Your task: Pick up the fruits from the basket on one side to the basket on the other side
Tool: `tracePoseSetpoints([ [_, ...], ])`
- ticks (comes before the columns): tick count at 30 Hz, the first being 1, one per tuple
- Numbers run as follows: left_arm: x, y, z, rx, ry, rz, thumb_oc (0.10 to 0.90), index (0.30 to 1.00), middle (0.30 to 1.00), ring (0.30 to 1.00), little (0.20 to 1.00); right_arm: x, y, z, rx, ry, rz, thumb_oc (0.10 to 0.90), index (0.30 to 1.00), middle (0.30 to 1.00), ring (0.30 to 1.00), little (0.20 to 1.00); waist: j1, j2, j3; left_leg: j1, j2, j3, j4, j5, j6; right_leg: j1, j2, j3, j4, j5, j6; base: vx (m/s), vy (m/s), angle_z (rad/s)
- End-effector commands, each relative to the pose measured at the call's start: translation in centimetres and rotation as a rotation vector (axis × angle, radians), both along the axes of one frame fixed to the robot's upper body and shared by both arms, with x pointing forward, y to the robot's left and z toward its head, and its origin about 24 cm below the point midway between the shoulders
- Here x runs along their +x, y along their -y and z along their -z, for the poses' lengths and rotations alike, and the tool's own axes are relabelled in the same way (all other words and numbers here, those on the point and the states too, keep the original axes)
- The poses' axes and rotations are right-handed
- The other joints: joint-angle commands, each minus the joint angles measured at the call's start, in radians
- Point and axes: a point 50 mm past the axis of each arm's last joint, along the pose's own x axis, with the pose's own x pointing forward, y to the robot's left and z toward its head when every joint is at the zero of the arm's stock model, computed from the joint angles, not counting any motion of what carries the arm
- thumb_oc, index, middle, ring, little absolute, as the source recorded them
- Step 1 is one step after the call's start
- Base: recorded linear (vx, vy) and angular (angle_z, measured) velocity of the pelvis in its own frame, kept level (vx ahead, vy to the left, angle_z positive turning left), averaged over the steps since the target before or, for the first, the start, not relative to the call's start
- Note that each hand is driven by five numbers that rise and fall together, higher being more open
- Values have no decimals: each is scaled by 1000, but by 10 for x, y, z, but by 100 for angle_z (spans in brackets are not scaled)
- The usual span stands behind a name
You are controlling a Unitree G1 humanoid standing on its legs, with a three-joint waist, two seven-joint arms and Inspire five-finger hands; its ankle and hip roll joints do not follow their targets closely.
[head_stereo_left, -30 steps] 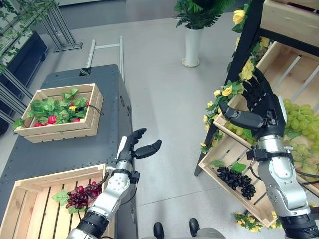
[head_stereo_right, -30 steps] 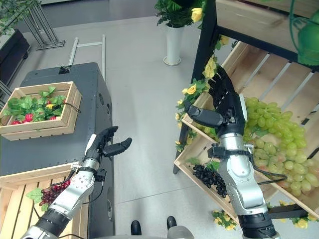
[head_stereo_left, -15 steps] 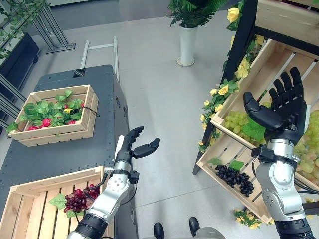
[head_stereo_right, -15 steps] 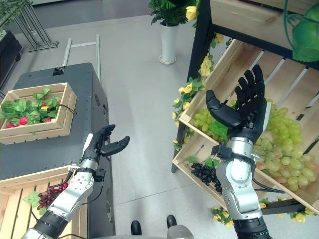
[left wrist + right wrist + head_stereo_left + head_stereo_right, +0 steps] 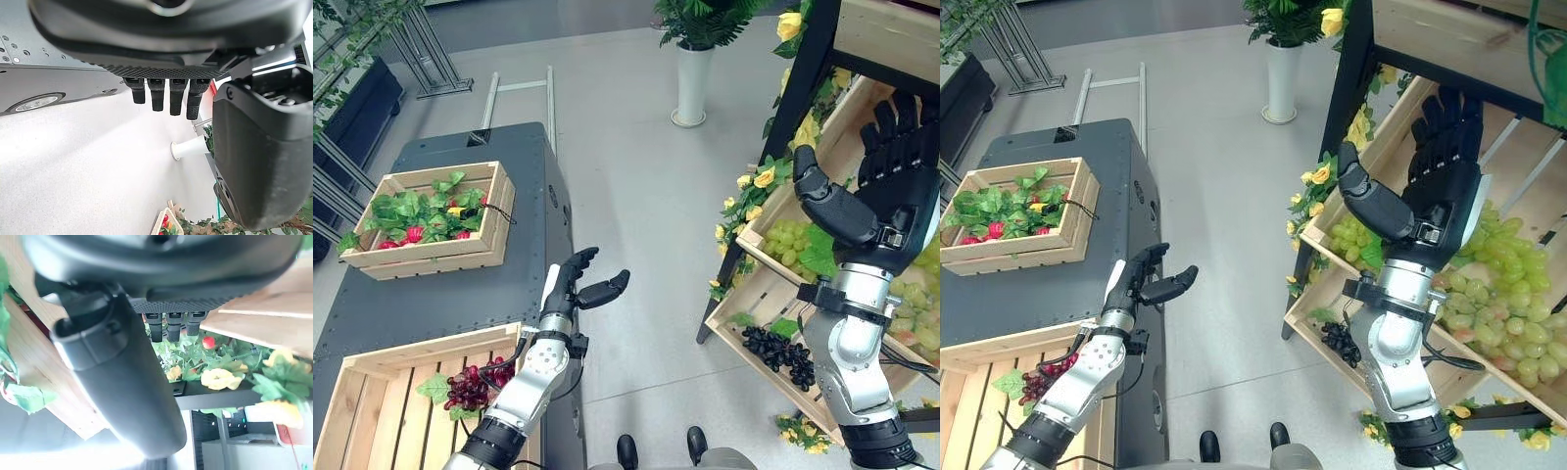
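Note:
My right hand [image 5: 899, 196] is raised, open with straight fingers [image 5: 168, 326], in front of the sloping shelf crate of green grapes [image 5: 1503, 284], and holds nothing. In the lower shelf crate [image 5: 756, 294] lies a bunch of dark grapes [image 5: 778, 354], below that hand's wrist. My left hand [image 5: 579, 286] hovers open past the dark table's right edge, empty, its fingers [image 5: 164, 96] straight. A bunch of red grapes [image 5: 475, 384] with a leaf lies in the near wooden crate [image 5: 382, 401] on the left.
A second crate [image 5: 431, 257] with green leaves and small red fruits stands further back on the dark table [image 5: 440, 299]. A black shelf post [image 5: 800, 98] decked with yellow flowers borders the shelf. A white vase [image 5: 690, 90] with a plant stands on the floor behind.
My right hand has risen and swung right, from the shelf post to in front of the green grapes. The left hand has stayed where it was. The camera has shifted a little.

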Motion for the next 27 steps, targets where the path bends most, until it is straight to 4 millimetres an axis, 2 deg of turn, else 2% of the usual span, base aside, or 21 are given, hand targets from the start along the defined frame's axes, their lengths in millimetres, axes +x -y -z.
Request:
tracePoseSetpoints([
  [1, 30, 8, -60, 19, 271, 61, 800, 900, 900, 900, 900, -23, -25, -55, -107, 410, -155, 800, 900, 900, 900, 900, 33, -18, -78, 7, -28, -41, 3, -117, -1, -15, 8, -49, 10, -16, 22, 0, 0, 0],
  [5, 31, 10, -59, 27, 267, 62, 800, 900, 900, 900, 900, -28, -34, -57, -143, 469, -126, 800, 900, 900, 900, 900, 40, -21, -80, 5, -28, -46, 3, -115, -1, -15, 7, -54, 13, -18, 22, 0, 0, 0],
  [11, 34, 13, -62, 34, 276, 82, 800, 900, 900, 900, 900, -15, -50, -44, -177, 341, -279, 800, 900, 900, 900, 900, 54, -26, -83, 2, -31, -58, 3, -112, 1, -12, 4, -64, 7, -18, 21, 0, 0, 0],
  [16, 33, 11, -62, 36, 278, 81, 800, 900, 900, 900, 900, -12, -55, -35, -160, 278, -340, 800, 900, 900, 900, 900, 57, -28, -82, -2, -31, -59, 3, -110, 1, -15, 4, -68, 9, -20, 21, -5, -5, 1],
  [21, 29, 6, -58, 37, 276, 69, 800, 900, 900, 900, 900, -7, -61, -11, -159, 109, -450, 800, 900, 900, 900, 900, 54, -28, -80, 5, -31, -60, 3, -116, 2, -7, 5, -69, 9, -25, 22, 8, 1, 1],
  [27, 24, 0, -57, 36, 278, 50, 800, 900, 900, 900, 900, -10, -59, 5, -171, 35, -485, 800, 900, 900, 900, 900, 45, -31, -77, 5, -28, -53, 3, -114, 4, -11, 7, -65, 12, -26, 23, 1, 0, 3],
])
